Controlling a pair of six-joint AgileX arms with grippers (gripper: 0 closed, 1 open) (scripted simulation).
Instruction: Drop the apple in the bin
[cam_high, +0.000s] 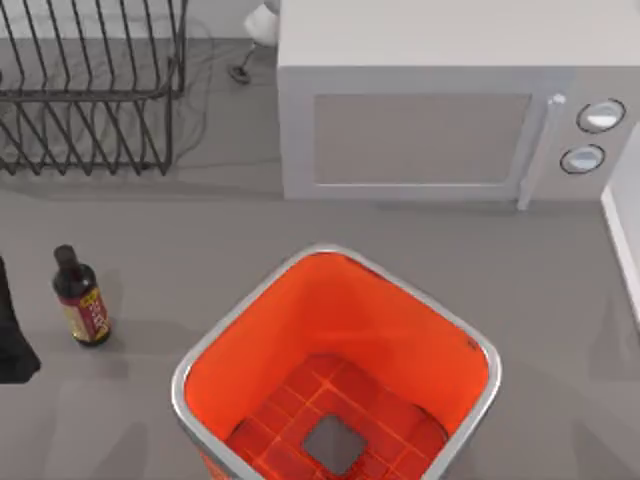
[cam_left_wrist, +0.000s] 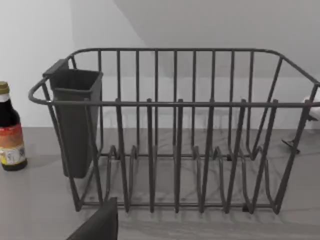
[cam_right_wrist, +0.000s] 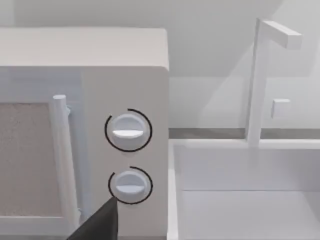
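Left edge of the table, top view – a dark piece of our left arm (cam_high: 10, 340) juts in, just left of the bottle (cam_high: 82, 298). From the left wrist view a dark wedge of the left gripper (cam_left_wrist: 97, 226) pokes up in the foreground, low over the table in front of the dish rack (cam_left_wrist: 175, 130); we cannot tell whether it is spread or pressed together.

The bottle stands upright, dark glass with a red-yellow label, apart from everything else. Behind it, at the far left corner, the wire dish rack sits with a dark cutlery cup (cam_left_wrist: 75, 120) hung on one end, the left end.

Centre, near edge: the bin (cam_high: 180, 385) – silver rim, bright orange-red walls, turned corner-on to us. Its gridded floor with the grey square lies open to the overhead camera. It stands well right of the bottle and in front of the microwave (cam_high: 420, 140).

The microwave fills the far centre-right, door shut, handle and two round knobs (cam_right_wrist: 128, 131) on its right side.

Far right, a white sink (cam_right_wrist: 245, 190) with a tall faucet (cam_right_wrist: 257, 75) adjoins the microwave. A dark wedge of our right gripper (cam_right_wrist: 97, 225) shows in front of the microwave's lower knob; whether open or closed, we cannot tell
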